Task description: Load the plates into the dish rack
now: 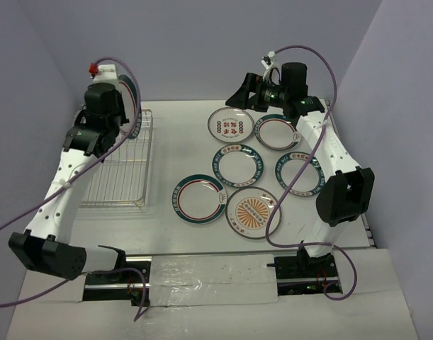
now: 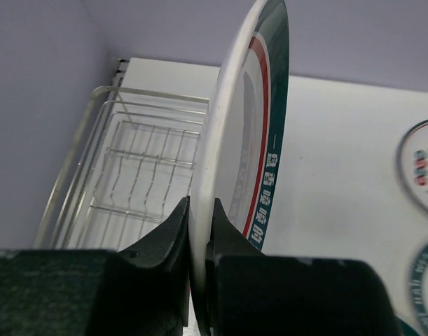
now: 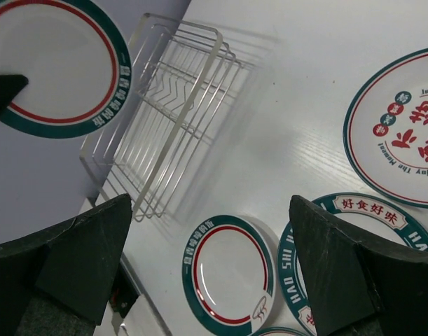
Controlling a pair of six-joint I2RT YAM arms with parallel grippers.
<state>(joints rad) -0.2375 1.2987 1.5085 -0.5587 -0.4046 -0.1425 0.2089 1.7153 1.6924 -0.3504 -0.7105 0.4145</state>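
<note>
White with a teal rim and a red ring, one plate (image 2: 242,140) stood on edge, pinched at its lower rim between the closed fingers (image 2: 168,234) of the left gripper (image 2: 199,210) and rising straight out past their tips. The wire dish rack (image 2: 140,168) lay beyond and to the left of those fingers, apart from the plate. The right gripper (image 3: 210,203) hung with its fingers (image 3: 80,252) spread wide and nothing between them, a second red-ringed plate (image 3: 228,276) flat on the table (image 3: 291,105) under the gap and a lettered plate (image 3: 403,126) beyond the right-hand fingertip.
</note>
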